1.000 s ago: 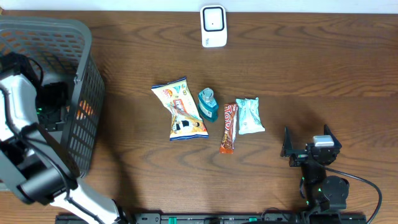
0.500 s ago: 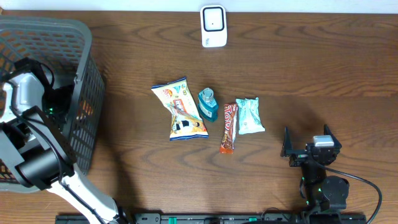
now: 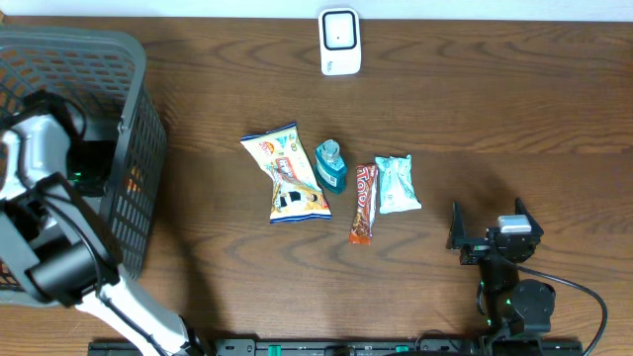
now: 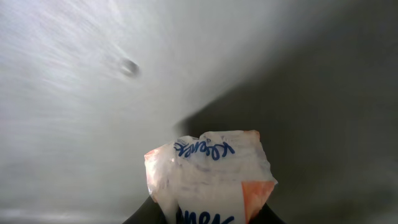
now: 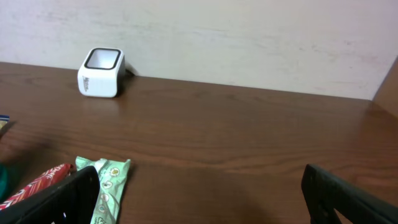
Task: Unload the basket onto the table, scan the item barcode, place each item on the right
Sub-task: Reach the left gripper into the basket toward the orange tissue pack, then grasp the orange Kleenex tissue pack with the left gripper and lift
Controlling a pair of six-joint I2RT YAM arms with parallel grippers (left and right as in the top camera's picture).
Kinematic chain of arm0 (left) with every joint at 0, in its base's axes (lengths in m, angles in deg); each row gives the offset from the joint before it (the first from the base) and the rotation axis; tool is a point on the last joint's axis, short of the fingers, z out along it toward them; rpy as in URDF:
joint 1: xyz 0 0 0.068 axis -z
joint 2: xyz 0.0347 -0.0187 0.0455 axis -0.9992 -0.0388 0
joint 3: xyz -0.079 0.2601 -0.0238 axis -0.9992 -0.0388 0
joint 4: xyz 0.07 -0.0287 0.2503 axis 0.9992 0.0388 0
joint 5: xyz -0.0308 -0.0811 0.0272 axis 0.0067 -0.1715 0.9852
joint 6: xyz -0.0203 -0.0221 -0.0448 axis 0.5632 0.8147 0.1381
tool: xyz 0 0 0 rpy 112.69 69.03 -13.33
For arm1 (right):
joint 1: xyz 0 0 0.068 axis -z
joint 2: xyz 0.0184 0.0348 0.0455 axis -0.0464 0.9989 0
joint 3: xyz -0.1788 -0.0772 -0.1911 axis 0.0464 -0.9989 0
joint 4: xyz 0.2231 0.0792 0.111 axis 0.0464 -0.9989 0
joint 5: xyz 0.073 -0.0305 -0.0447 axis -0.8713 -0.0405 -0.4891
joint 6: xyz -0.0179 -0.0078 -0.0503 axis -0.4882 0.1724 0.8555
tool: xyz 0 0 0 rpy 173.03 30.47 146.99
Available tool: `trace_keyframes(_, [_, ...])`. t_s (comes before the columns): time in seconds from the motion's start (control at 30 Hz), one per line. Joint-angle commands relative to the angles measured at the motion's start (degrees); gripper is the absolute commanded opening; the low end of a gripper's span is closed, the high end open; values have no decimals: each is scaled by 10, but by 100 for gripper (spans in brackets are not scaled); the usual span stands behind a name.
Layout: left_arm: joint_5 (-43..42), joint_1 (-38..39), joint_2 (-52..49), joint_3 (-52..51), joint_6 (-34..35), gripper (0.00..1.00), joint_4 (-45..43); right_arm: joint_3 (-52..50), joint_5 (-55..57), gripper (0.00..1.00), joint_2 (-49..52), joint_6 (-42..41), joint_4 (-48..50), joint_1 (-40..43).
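Between the fingers of your left end effector (image 4: 205, 216), inside the basket (image 3: 69, 40), sits the tissue pack (image 4: 211, 168). The jaws just clamped it, so it can go to the scanner (image 3: 338, 42). Your right end effector (image 5: 205, 199) idles, jaws apart.

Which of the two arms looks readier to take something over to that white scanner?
Left. Its jaws appear closed on a Kleenex pack inside the basket, so it has an item to carry. The right gripper sits open and empty near the front edge of the table.

Snack bag (image 3: 287, 173), teal bottle (image 3: 330, 166), candy bar (image 3: 364, 203)
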Motion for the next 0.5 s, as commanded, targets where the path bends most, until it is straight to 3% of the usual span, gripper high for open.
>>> trace_keyframes(0.0, [3,-34,106,25,-37,12,5,-1,-1,99,-3,-1,-2,2])
trace_keyframes(0.23, [2,-67,329,25,-36,12,3,-1,-1,99,-3,-1,-2,2])
trace_keyframes(0.47, [-6,5,475,25,-34,12,3,-1,-1,99,-3,-1,-2,2])
